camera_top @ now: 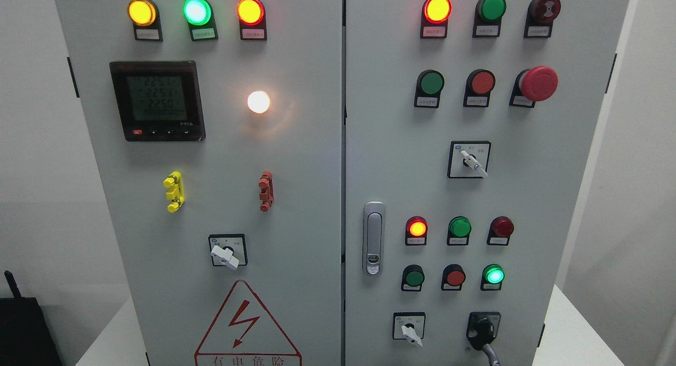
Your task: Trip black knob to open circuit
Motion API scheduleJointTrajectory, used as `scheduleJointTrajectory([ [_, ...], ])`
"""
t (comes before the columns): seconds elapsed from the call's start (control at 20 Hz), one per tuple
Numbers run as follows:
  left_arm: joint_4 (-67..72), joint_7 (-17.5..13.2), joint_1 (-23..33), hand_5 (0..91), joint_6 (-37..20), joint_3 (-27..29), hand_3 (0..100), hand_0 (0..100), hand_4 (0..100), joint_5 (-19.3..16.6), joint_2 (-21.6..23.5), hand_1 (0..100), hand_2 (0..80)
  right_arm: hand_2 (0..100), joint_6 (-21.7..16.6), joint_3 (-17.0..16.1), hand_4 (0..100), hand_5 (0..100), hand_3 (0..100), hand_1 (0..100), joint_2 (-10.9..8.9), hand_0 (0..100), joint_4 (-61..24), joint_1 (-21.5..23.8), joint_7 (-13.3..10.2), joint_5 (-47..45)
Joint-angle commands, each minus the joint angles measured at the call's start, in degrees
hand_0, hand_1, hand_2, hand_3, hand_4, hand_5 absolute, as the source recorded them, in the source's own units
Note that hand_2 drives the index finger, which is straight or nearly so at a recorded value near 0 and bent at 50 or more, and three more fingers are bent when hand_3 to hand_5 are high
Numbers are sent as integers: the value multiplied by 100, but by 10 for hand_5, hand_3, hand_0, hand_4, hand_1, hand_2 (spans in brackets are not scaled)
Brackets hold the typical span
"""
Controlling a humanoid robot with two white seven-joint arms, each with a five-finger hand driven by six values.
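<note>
A grey two-door electrical cabinet fills the head view. The black knob (482, 329) sits at the lower right of the right door (528, 197), on a black plate, with its handle pointing down and to the right toward the bottom edge. Neither of my hands shows in the picture.
The right door carries a white selector switch (411, 331) left of the black knob, another (471, 162) higher up, a red mushroom button (537, 83), lamps and a metal door latch (373, 238). The left door has a meter (157, 100) and a white selector (226, 255).
</note>
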Motion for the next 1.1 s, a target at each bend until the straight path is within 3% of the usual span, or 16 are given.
scheduleJointTrajectory([
  [0.0,0,1,-14,0,-11,7,0,120,0,14,-9,389,0,62,-159,1,1000,1000,1000,47,-8,0,-260,-32,186,42],
  [1.05,0,1,-14,0,-11,7,0,120,0,14,-9,389,0,64,-133,-201,1000,1000,1000,46,-131,0,-163,-6,186,7],
])
